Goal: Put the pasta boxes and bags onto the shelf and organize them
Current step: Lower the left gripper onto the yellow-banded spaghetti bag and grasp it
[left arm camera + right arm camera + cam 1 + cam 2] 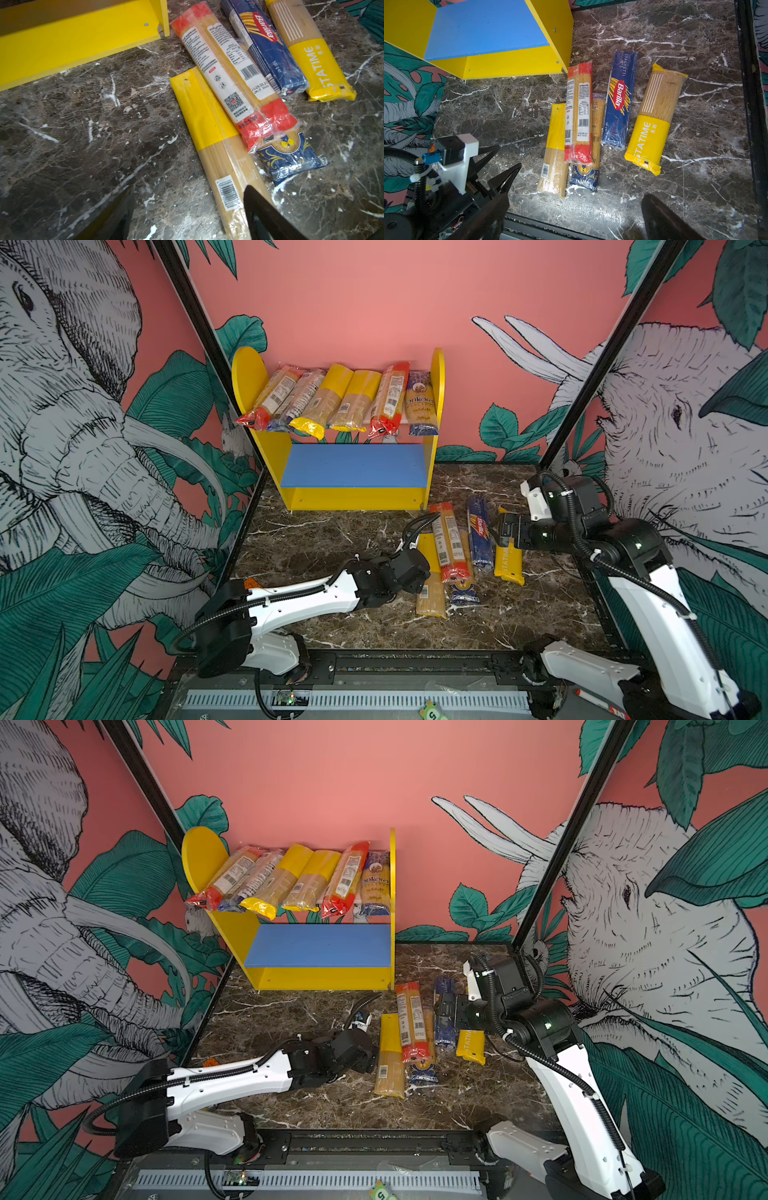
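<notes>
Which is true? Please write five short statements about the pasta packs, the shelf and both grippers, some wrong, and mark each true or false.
1. The blue lower board of the yellow two-tier shelf holds two packs. False: that board is bare.
2. Five pasta packs lie on the dark marble table. True.
3. The clear bag with red ends lies partly on the bag with the dark blue patterned end. True.
4. The right gripper is shut on the dark blue Barilla cardboard box. False: it is open and holds nothing; the box lies free.
5. The left gripper is open and empty. True.
</notes>
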